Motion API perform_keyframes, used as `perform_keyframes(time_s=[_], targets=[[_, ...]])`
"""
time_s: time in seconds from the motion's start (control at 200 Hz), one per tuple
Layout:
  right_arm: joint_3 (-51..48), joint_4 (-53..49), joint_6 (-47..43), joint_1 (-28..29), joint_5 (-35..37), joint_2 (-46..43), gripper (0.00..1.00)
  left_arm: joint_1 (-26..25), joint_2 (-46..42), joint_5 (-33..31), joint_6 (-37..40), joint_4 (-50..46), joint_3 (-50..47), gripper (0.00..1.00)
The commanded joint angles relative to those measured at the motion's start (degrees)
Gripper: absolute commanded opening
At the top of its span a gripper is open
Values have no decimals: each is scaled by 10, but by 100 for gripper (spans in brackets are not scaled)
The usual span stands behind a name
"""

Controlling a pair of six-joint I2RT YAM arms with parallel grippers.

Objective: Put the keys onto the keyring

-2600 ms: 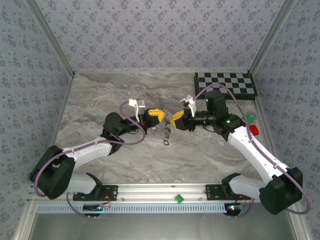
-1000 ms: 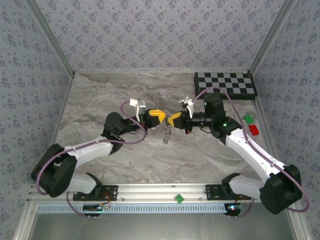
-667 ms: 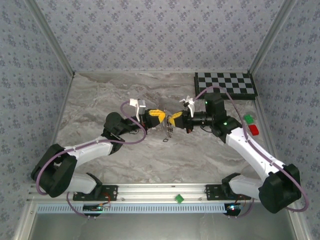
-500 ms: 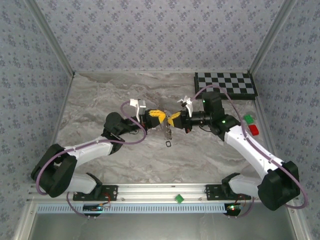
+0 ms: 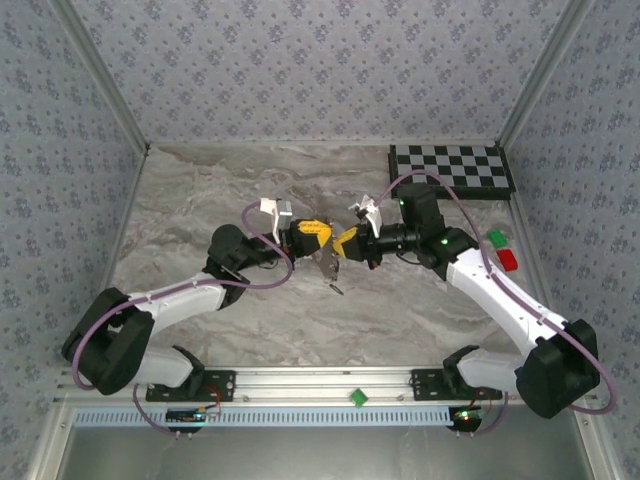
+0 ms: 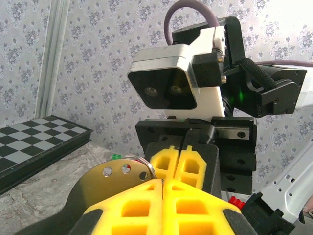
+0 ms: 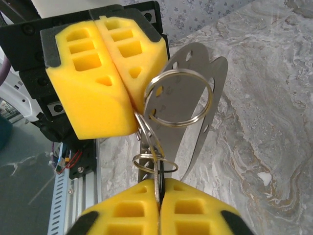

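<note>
My left gripper [image 5: 319,238] and right gripper [image 5: 344,243] meet tip to tip above the table's middle, both shut. Between them hangs the keyring [image 7: 178,98], a bunch of linked silver wire loops with a flat silver plate [image 7: 208,83] pierced by small holes. The left fingers [image 7: 93,73] pinch thin loops seen edge-on. My right gripper [image 7: 157,188] is shut on another thin loop, with a dark sliver beside it and a small ring [image 7: 154,164] just above. In the left wrist view the plate [image 6: 105,183] and a loop [image 6: 143,164] sit beside my left gripper [image 6: 163,182]. The keys are hidden.
A small dark piece [image 5: 336,289] dangles under the grippers, just above the marble table [image 5: 200,200]. A checkerboard [image 5: 450,165] lies at the back right. Green [image 5: 497,237] and red [image 5: 508,259] blocks sit by the right arm. Wallpapered walls close in three sides.
My right gripper has slid left, closer to the left one. The dangling piece below has turned from an open loop to edge-on. The left arm has stayed put.
</note>
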Motion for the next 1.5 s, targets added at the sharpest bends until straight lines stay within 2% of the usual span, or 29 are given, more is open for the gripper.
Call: perform_keyframes(time_s=[0.0,0.065,0.23,0.32,0.455,0.695,0.82,0.905,1.494], targets=[[3,-36,-16,5,-3,-9,1,-1,-12,-23,-7,42,12,0],[2,-45,-18,6,2,-9,7,0,-13,-23,-7,42,12,0],[4,-55,-24,6,9,-11,10,-1,-7,-20,-14,49,15,0],[6,-58,-25,4,13,-12,25,0,-6,-17,-15,48,16,0],[-9,-24,1,-9,27,-35,31,-1,-4,-12,-13,44,19,0],[-57,108,78,-45,40,-100,31,-1,-1,-12,-16,44,21,0],[-89,230,133,-40,40,-107,30,-2,-1,-16,-20,48,20,0],[-94,274,151,-29,36,-95,29,-2,-2,-17,-21,49,19,0],[-65,275,149,0,5,-32,20,-2,-8,-16,-19,49,16,0]])
